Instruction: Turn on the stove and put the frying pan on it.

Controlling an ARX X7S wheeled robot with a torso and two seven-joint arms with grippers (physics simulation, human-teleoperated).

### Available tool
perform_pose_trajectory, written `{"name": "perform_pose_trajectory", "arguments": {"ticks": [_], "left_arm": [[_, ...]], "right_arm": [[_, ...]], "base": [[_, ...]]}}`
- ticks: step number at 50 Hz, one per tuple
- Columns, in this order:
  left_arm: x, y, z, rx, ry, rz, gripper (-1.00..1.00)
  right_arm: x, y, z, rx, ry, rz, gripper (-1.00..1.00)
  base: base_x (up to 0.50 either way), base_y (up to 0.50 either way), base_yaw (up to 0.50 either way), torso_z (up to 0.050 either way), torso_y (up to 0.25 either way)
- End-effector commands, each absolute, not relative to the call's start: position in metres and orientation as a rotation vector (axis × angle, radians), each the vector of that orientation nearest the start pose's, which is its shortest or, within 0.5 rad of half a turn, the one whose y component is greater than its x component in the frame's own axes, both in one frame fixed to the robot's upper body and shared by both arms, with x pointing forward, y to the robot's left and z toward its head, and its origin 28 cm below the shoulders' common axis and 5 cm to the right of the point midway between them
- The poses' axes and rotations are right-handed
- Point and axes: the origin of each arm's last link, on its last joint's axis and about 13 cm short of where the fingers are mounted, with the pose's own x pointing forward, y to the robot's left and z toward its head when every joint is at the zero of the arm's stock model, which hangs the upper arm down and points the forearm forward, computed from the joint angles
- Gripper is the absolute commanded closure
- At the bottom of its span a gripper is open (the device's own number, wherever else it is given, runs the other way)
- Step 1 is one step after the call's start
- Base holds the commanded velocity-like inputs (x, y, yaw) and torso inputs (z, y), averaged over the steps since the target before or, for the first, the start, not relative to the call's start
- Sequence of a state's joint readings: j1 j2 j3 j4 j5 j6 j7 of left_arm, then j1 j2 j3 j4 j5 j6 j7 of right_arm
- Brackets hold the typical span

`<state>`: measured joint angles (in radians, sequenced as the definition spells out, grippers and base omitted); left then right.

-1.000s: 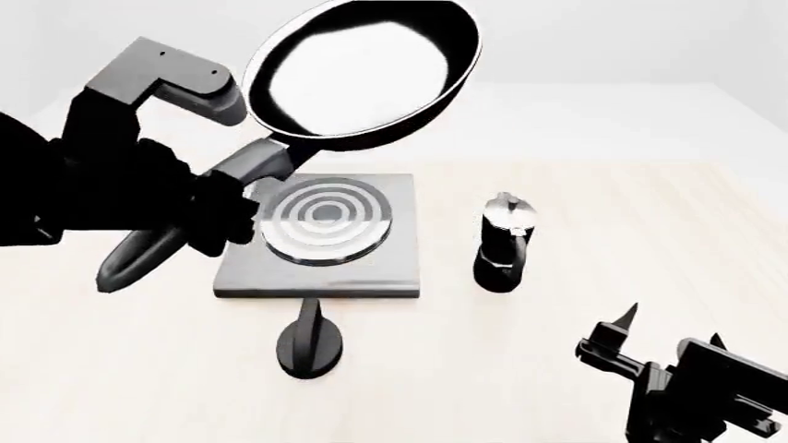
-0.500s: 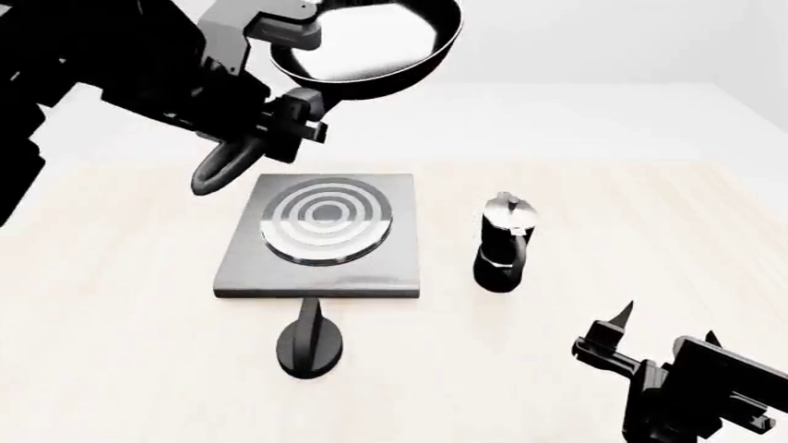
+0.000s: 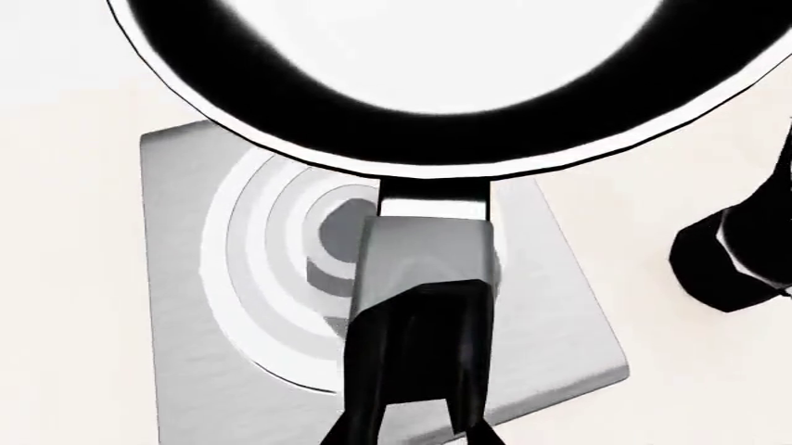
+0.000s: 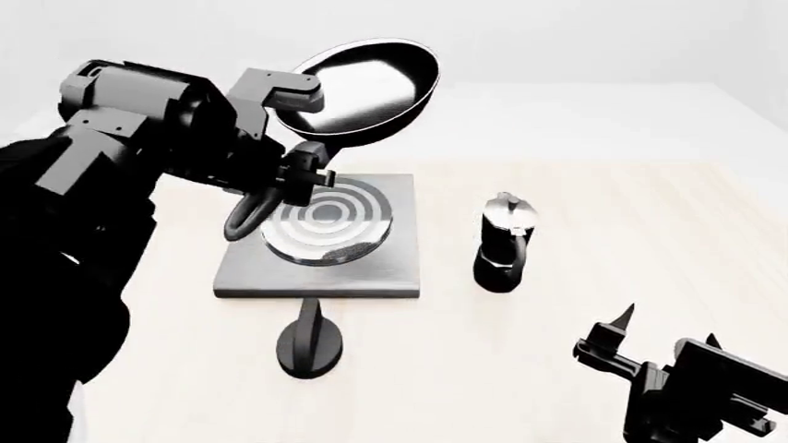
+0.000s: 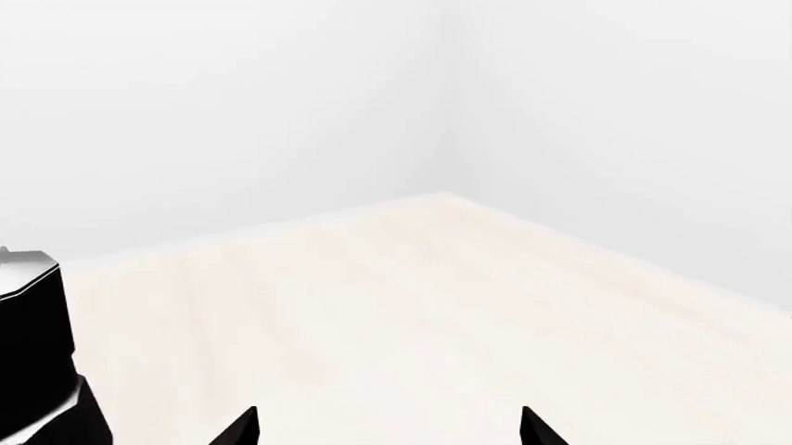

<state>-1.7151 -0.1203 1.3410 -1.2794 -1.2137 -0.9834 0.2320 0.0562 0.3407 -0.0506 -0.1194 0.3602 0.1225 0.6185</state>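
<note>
Nearest to the robot, at its right side, the right gripper [image 4: 619, 334] hangs low over the pale wooden table [image 4: 591, 240] with its two pointed fingers spread apart and nothing between them; in the right wrist view only the two dark fingertips [image 5: 244, 426] show, over bare table, with the edge of the moka pot [image 5: 35, 362] at the side. A little farther, in front of the stove, the small black round knob [image 4: 309, 342] sits on the table, apart from the hotplate, with its thin grip pointing up. I cannot tell from its position if it is turned on. Behind the knob lies the stove [image 4: 323, 238], a flat square grey plate with light concentric rings, and nothing rests on it. To the right of the stove, near but not touching, the moka pot [image 4: 504, 242] stands upright. Above the left part of the stove, the left gripper [image 4: 286, 182] is closed on the long black handle of the frying pan [image 4: 362, 89]. The pan is in the air, tilted, its pale glossy inside toward the robot, and its bowl is over the far edge of the stove and beyond it. In the left wrist view the frying pan [image 3: 433, 83] fills the picture, with the stove [image 3: 198, 306] seen under the handle.
</note>
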Motion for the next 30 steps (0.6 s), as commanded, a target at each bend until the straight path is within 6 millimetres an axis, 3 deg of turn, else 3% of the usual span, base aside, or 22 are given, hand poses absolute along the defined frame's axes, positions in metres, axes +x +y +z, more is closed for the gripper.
{"name": "perform_pose_trajectory", "arguments": {"ticks": [1, 18, 30], "left_arm": [[0.403, 0.232, 0.256, 0.038, 0.796, -0.257, 1.0], [0.398, 0.236, 0.225, 0.06, 0.906, -0.216, 1.0], [0.395, 0.241, 0.218, 0.072, 0.945, -0.143, 1.0]], "right_arm": [[0.223, -0.16, 0.049, 0.023, -0.017, -0.529, -1.0], [0.223, -0.161, 0.048, 0.026, -0.016, -0.535, -1.0], [0.223, -0.162, 0.048, 0.028, -0.016, -0.538, -1.0]], "base": [[0.0, 0.0, 0.0, 0.0, 0.01], [0.0, 0.0, 0.0, 0.001, 0.001], [0.0, 0.0, 0.0, 0.001, 0.001]]}}
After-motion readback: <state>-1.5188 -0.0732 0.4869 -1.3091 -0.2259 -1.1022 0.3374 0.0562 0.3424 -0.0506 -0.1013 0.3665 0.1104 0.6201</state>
